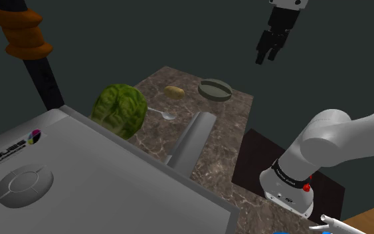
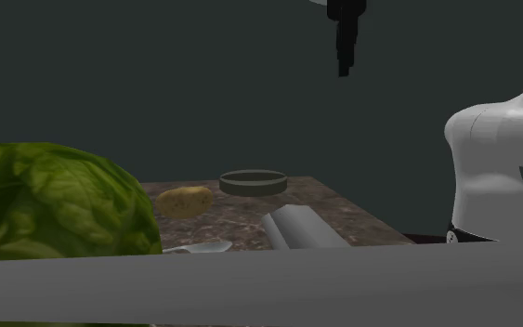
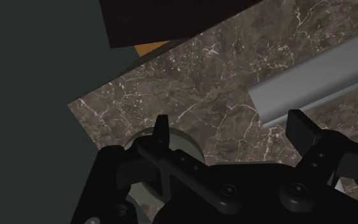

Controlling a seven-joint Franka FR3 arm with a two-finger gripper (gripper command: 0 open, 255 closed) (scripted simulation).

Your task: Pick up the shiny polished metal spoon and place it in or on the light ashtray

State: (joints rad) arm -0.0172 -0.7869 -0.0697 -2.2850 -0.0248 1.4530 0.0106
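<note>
The all-black two-finger gripper [image 1: 266, 58] hangs high above the brown marble countertop [image 1: 225, 143], its fingers spread apart and empty. The small shiny silver metal spoon [image 1: 163, 114] lies flat on the countertop, just beside the green leafy lettuce head [image 1: 119, 110] and apart from the round grey-green ashtray [image 1: 215, 89].

Gripper [image 1: 266, 60] raised over ashtray [image 1: 215, 89]; spoon [image 1: 166, 115] beside lettuce [image 1: 119, 110]

Dim, even light in all views. Wall [image 1: 145, 33] dark, murky. Arm [image 1: 338, 136] brightest, lit from above, underside shaded grey. Counter [image 1: 228, 126] muted. Gripper [image 1: 266, 58] near-silhouette against wall.
</note>
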